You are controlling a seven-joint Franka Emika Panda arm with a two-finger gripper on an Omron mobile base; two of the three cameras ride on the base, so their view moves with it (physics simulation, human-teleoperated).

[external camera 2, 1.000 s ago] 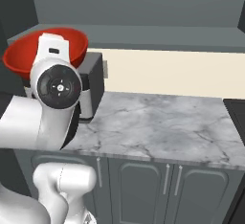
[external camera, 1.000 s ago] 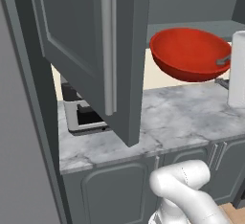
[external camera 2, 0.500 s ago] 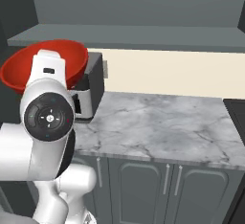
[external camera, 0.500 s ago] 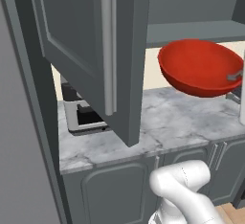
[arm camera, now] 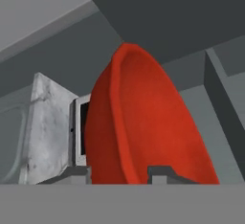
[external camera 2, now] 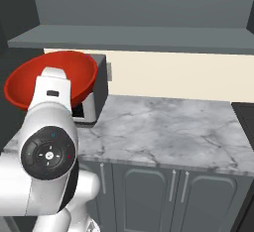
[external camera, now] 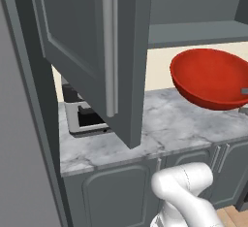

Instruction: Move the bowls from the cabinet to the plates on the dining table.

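The plain red bowl [external camera: 208, 78] hangs tilted in the air above a marble counter, out in front of the cabinet. My gripper [arm camera: 119, 174] is shut on its rim, one finger on each side of the wall. In the right base view the red bowl [external camera 2: 74, 70] sits behind my white hand. The dark grey cabinet door [external camera: 87, 51] stands swung open at the left, its long silver handle [external camera: 110, 56] facing me. The cream bowl, the plates and the dining table are out of view.
A toaster oven [external camera: 82, 117] stands on the marble counter [external camera: 169, 124] under the open door; the same toaster oven [external camera 2: 96, 89] sits just behind the bowl. The cabinet's underside [external camera 2: 134, 35] runs overhead. Grey base cabinet doors [external camera 2: 149, 191] line the counter front.
The red bowl has come down and a little to the right in the left base view, away from the cabinet, still in my gripper. The arm has lowered with it.
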